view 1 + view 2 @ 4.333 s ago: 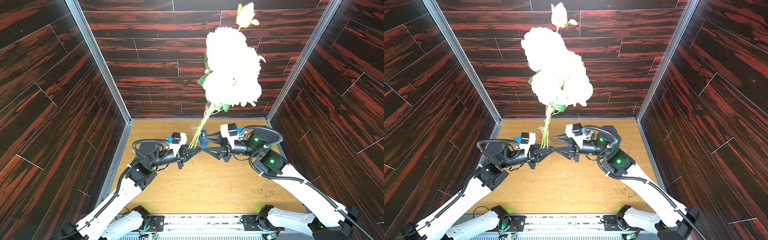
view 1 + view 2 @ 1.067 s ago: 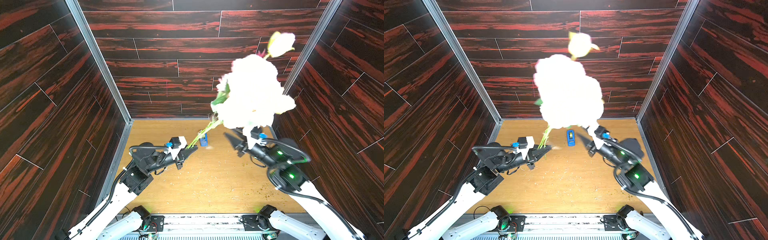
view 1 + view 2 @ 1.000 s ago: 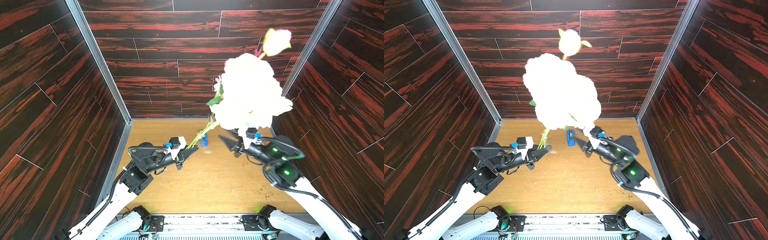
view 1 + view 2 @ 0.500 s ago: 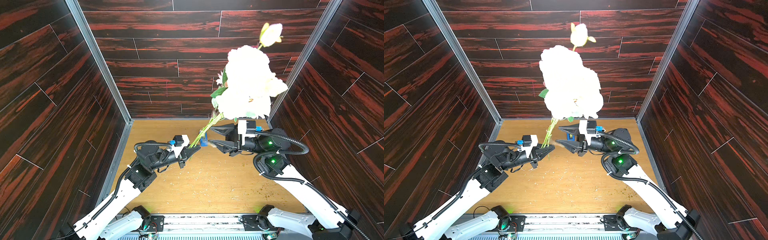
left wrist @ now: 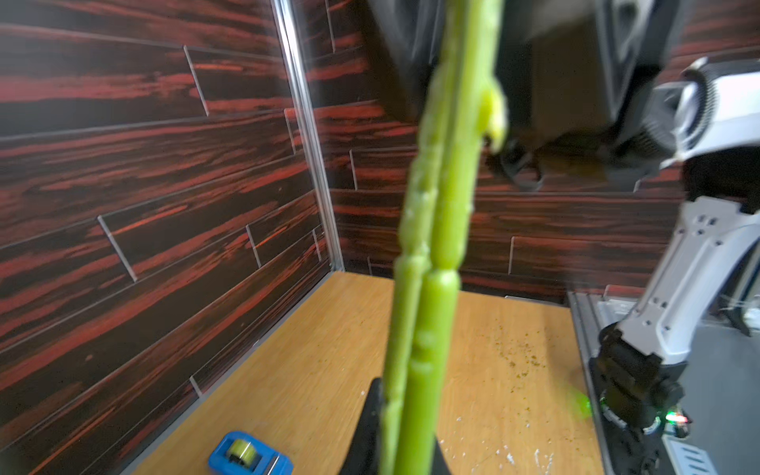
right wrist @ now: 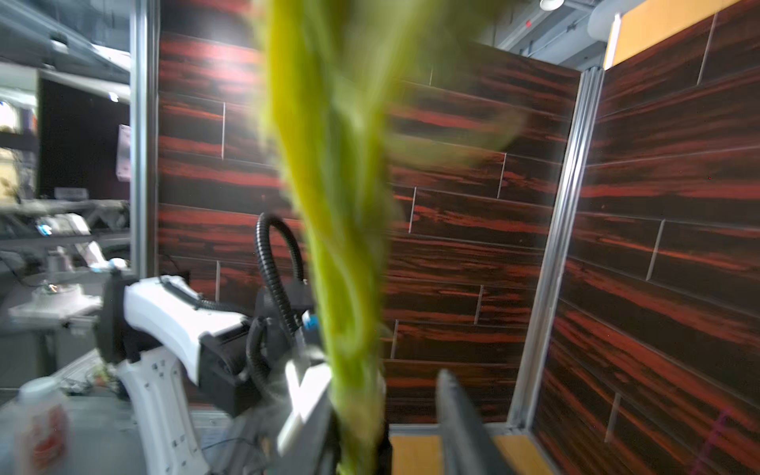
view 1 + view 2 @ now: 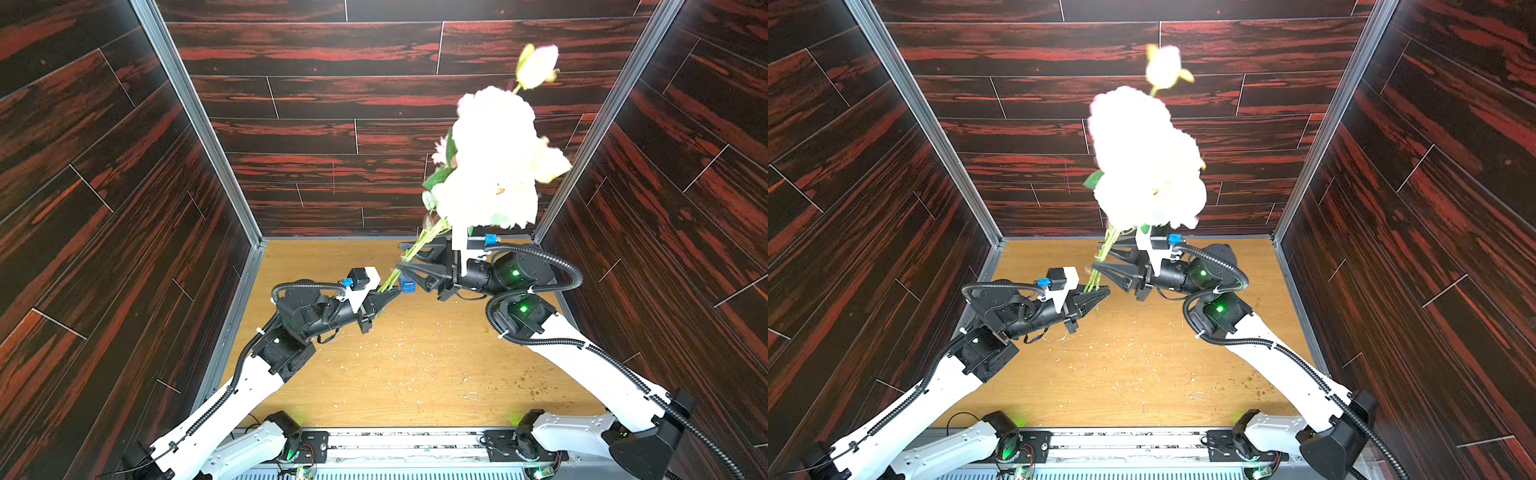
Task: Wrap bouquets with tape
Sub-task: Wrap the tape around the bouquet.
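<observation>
Left tool (image 7: 392, 293) is clamped tight on the bottom of the bouquet (image 7: 490, 166), whose blooms are raised high and lean to the right. Right tool (image 7: 402, 257) sits just above that grip, its jaws spread either side of the stems. The little blue tape dispenser (image 7: 407, 284) rests on the surface (image 7: 415, 374), beneath the stems.

Bouquet stems (image 5: 427, 288) look like smooth, waxy green plastic with moulded ridges. My left gripper (image 7: 392, 294) is matt black. Tape dispenser (image 5: 246, 454): glossy blue plastic. Table (image 7: 415, 399) is matt pale wood, gritty with crumbs (image 7: 399, 345). Walls (image 7: 332, 95) are dark wood-grain panels with slight sheen, corner posts (image 7: 199, 124) brushed metal.
</observation>
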You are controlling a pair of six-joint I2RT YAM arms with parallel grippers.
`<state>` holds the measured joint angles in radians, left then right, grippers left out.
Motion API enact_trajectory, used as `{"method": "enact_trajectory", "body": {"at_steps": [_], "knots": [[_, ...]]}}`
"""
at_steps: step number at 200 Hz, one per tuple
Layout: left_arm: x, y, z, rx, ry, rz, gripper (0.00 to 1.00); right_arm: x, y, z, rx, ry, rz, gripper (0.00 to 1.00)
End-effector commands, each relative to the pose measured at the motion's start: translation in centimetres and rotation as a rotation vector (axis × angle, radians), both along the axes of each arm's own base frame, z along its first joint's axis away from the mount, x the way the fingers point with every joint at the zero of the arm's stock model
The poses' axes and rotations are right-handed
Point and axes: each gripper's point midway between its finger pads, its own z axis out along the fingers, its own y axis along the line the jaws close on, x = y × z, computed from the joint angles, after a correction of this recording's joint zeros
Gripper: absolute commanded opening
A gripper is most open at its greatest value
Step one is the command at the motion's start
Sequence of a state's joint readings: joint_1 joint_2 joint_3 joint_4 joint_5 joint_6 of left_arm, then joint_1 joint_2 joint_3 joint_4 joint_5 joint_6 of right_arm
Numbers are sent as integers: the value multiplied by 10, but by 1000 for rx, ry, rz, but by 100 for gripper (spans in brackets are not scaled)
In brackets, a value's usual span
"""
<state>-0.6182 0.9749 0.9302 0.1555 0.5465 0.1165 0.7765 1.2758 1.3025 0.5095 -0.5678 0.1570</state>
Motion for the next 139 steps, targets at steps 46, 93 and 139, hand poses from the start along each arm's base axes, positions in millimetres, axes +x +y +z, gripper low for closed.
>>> {"method": "enact_trajectory", "body": {"at_steps": [46,93,139], "knots": [[29,12,0,0,-16,178,0,32,18,8,39,118,-84,0],[17,13,8,-68,37,123,60,0,14,15,2,11,21,0],[-55,-13,10,-35,61,-360,74,-71,-7,23,-29,-130,325,0]]}}
